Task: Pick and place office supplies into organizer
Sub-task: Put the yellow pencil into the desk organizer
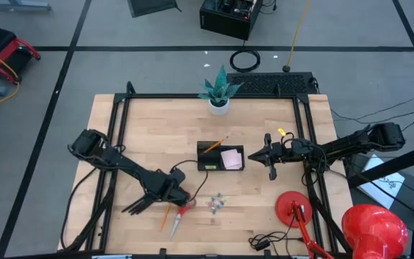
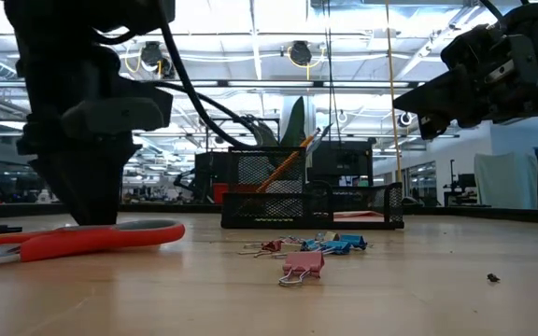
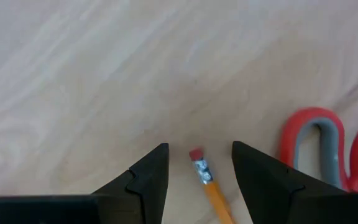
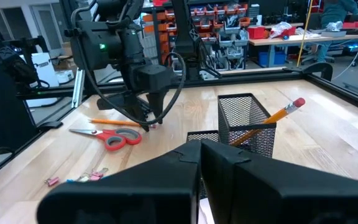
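Observation:
An orange pencil point(image 3: 209, 186) lies flat on the wooden table, with red-handled scissors point(image 3: 319, 146) beside it. My left gripper point(image 3: 197, 171) points down over the pencil's eraser end, open, one finger on each side of it without touching. The black mesh organizer point(image 1: 220, 156) stands mid-table. It holds another pencil point(image 4: 278, 115) leaning in its cup and a pink sticky-note pad point(image 1: 231, 159). My right gripper point(image 1: 252, 156) hovers level to the right of the organizer, shut and empty. Small clips point(image 1: 216, 203) lie scattered near the front.
A potted plant point(image 1: 219, 101) stands at the table's far edge. A red lamp point(image 1: 293, 205) with its round head point(image 1: 374, 229) is at the front right. A tiny yellow piece point(image 1: 282, 133) lies near my right arm. Dark pens point(image 1: 135, 207) lie under my left arm.

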Robot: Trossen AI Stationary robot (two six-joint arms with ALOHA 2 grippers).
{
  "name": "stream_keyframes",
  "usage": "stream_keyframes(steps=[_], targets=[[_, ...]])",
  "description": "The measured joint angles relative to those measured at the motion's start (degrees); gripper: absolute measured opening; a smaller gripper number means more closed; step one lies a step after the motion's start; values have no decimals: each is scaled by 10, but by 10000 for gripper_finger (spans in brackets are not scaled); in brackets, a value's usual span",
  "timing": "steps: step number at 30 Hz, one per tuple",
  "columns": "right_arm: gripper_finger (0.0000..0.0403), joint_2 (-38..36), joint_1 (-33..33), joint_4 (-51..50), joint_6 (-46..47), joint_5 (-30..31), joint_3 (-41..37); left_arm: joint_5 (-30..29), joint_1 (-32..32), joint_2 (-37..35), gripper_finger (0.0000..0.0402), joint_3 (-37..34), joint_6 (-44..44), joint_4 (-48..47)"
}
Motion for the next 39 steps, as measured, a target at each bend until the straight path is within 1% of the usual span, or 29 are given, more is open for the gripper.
stream_keyframes(steps=[5,15,21,26,29,34,39], targets=[[4,0,0,0,0,0,0,16,-2,0,184,0,-28,1],[4,0,0,0,0,0,0,18,-17,0,184,0,-48,6],[4,0,0,0,0,0,0,21,-23,0,184,0,-46,7],[4,0,0,0,0,0,0,20,-24,0,182,0,-22,8],[4,0,0,0,0,0,0,20,-24,0,162,0,-18,8],[4,0,0,0,0,0,0,20,-24,0,104,0,-2,11],[4,0,0,0,0,0,0,15,-23,0,49,0,41,30]])
